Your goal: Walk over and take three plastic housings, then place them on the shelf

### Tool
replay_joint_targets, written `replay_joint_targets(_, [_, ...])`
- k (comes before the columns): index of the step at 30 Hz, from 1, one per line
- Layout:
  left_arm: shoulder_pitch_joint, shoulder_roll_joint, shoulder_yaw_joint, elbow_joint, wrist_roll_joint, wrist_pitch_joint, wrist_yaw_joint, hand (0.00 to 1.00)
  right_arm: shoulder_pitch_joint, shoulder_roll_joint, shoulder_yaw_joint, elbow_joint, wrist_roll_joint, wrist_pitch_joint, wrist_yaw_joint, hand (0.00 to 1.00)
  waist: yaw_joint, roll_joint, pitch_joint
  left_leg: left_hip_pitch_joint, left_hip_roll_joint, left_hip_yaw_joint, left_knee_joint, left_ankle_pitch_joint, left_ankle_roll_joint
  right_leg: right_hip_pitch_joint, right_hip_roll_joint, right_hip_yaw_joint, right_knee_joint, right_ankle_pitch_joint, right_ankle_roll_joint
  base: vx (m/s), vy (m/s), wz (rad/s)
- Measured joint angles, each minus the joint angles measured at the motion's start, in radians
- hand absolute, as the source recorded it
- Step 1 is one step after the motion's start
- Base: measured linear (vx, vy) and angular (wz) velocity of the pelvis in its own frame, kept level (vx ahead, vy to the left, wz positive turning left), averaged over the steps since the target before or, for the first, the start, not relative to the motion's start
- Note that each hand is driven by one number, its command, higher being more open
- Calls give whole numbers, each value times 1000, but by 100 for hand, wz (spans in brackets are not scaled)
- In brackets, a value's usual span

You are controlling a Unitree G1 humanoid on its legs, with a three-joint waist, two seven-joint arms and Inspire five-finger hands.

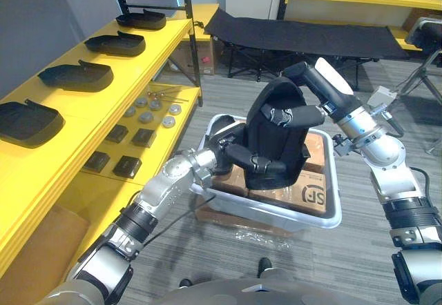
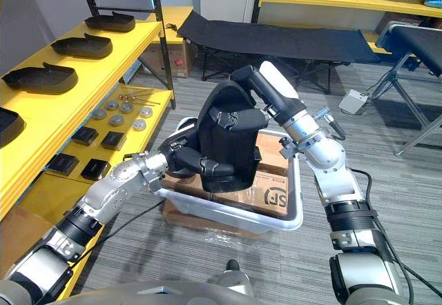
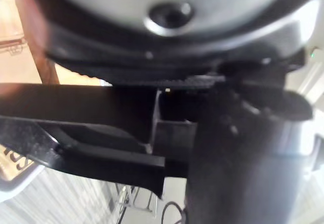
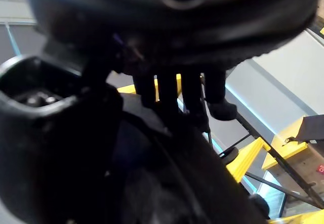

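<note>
Both hands are on one black moulded plastic housing [image 1: 280, 129], held upright in the air between them.

Left hand [image 1: 231, 152] - at the lower front of the housing, fingers spread open, thumb side against the shell. In the left wrist view a black edge of the part runs out just past the hand.

Right hand [image 1: 314, 87] - on the upper part, fingers [image 4: 172, 89] behind it and thumb across the front face, closed on the shell. White thumb cover faces up.

Directly below both hands: a white plastic bin [image 1: 276, 215] on the floor, with brown cardboard boxes [image 1: 311, 194] inside. The housing hangs clear of the boxes.

Out past the left hand, to its outer side: long yellow metal shelf [image 1: 83, 105]. Top tier carries four more black housings [image 1: 76, 76], flat and in a row, well apart from the held one. On the lower tier lie small black square blocks [image 1: 128, 165] and round grey metal discs [image 1: 146, 116].

Beyond the right hand - a black folding cot [image 1: 304, 36].
</note>
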Motion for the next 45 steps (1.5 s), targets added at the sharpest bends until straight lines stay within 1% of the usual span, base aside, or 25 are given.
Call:
replay_joint_targets(2, [1, -9, 3, 11, 6, 0, 42, 0, -14, 0, 0, 0, 0, 6, 0, 0, 1, 0, 0, -2, 3, -2, 0, 0, 0, 0, 0, -2, 0, 0, 0, 0, 0, 0])
replay_joint_targets(4, [3, -26, 24, 27, 16, -1, 62, 0, -19, 0, 0, 0, 5, 10, -1, 0, 4, 0, 0, -1, 3, -3, 0, 0, 0, 1, 0, -3, 0, 0, 0, 0, 0, 0])
replay_joint_targets(7, [8, -57, 73, 42, 95, -9, 102, 0, -19, 0, 0, 0, 7, 34, -5, 0, 6, 0, 0, -1, 3, -6, 0, 0, 0, 3, 0, -7, 0, 0, 0, 0, 0, 0])
replay_joint_targets(8, [12, -67, 87, 44, 128, -23, 114, 0, -19, 1, 0, 0, 6, 40, -6, 0, 6, 0, 0, -1, 3, -8, 0, 1, 1, 4, 0, -8, 0, 0, 0, 0, 0, 3])
replay_joint_targets(11, [15, -86, 101, 44, 200, -63, 121, 0, -19, 3, -3, 4, 5, 67, -32, 0, 13, 0, 1, 3, 3, -11, 0, 1, 1, 10, 0, -10, 0, 0, 0, 0, 0, 2])
replay_joint_targets(15, [28, -107, 112, 44, 236, -79, 128, 0, -14, 7, -3, 4, -3, 67, -43, 0, 22, 0, 1, 6, 3, -11, 0, 0, 0, 12, 0, -10, 0, -1, 0, 0, 0, 0])
replay_joint_targets(19, [54, -125, 121, 44, 240, -104, 141, 0, -7, 40, -3, 4, -3, 67, -62, 0, 28, -3, 3, 8, 3, -12, -1, 0, 0, 14, 0, -11, 0, -5, 0, 0, 0, 0])
replay_joint_targets(20, [59, -125, 126, 44, 248, -114, 144, 0, 2, 57, -7, 0, -3, 65, -70, 100, 29, -3, 3, 9, -3, -12, 0, 1, 0, 14, 1, -12, 1, -6, 1, 0, 0, 0])
replay_joint_targets(24, [99, -156, 190, 44, 272, -158, 160, 0, 43, 101, -36, -1, 13, 60, -74, 100, 30, -4, 3, 11, -4, -12, 0, 1, 0, 14, 0, -12, 6, -8, 2, 0, 0, 0])
replay_joint_targets(27, [115, -172, 271, 43, 316, -215, 246, 0, 94, 101, -58, -6, 60, 60, -72, 100, 33, -3, 3, 9, -3, -14, 0, 0, -1, 14, 0, -15, 6, -10, 1, 0, 0, 0])
replay_joint_targets(29, [116, -173, 334, 39, 406, -247, 346, 0, 135, 102, -67, -59, 97, 61, -72, 100, 33, -3, 3, 5, -3, -18, 0, -1, -1, 13, 0, -18, 6, -10, 2, 0, 0, 4])
replay_joint_targets(30, [117, -173, 345, 38, 431, -253, 364, 0, 143, 102, -68, -73, 110, 61, -72, 100, 33, -3, 3, 4, -2, -19, 0, -1, -1, 13, 0, -20, 6, -10, 2, 3, 1, 7])
replay_joint_targets(31, [127, -171, 374, 29, 478, -276, 399, 0, 157, 111, -77, -115, 132, 60, -72, 100, 32, -3, 3, 0, -3, -25, 0, -1, -1, 12, 0, -25, 6, -11, 2, 9, 3, 11])
replay_joint_targets(32, [147, -170, 393, 0, 525, -283, 421, 0, 165, 131, -93, -149, 163, 60, -72, 100, 34, -3, 3, -3, -2, -29, 0, -1, -1, 11, 0, -30, 6, -12, 2, 21, 5, 11])
replay_joint_targets(35, [196, -168, 394, -77, 620, -292, 456, 0, 183, 163, -126, -198, 230, 59, -71, 100, 48, -3, 3, -4, -3, -32, 0, -1, -1, 13, 0, -35, 6, -13, 2, 34, 7, 5])
replay_joint_targets(36, [211, -168, 391, -97, 661, -306, 465, 0, 183, 173, -141, -205, 243, 60, -71, 100, 56, -3, 3, -4, -3, -33, 1, -1, -1, 13, -1, -36, 6, -13, 2, 31, 9, 4])
replay_joint_targets(38, [220, -165, 391, -115, 735, -310, 493, 0, 192, 174, -146, -214, 265, 64, -65, 100, 59, -3, 3, -5, -4, -34, 1, -1, -1, 13, -2, -38, 6, -14, 2, 22, 8, 3])
replay_joint_targets(40, [228, -155, 393, -124, 810, -313, 540, 0, 261, 179, -163, -262, 274, 67, -58, 100, 56, -3, 3, -7, -3, -34, 0, -2, -2, 12, -1, -37, 6, -18, 3, 0, 0, 0])
replay_joint_targets(42, [251, -150, 397, -137, 837, -314, 572, 0, 325, 181, -184, -293, 282, 68, -54, 100, 53, -3, 3, -9, -3, -32, 0, -3, -3, 9, -1, -35, 6, -20, 4, 26, 4, -3])
replay_joint_targets(43, [274, -150, 406, -149, 837, -320, 590, 0, 373, 194, -212, -310, 284, 71, -54, 100, 50, -2, 2, -11, -3, -30, 0, -5, -4, 5, -1, -33, 5, -21, 3, 29, 2, -8])
replay_joint_targets(45, [319, -151, 437, -174, 822, -340, 598, 0, 429, 243, -258, -319, 316, 85, -56, 100, 42, -1, 2, -18, -2, -22, 0, -6, -5, -7, 1, -25, 5, -21, 3, 25, -1, -9])
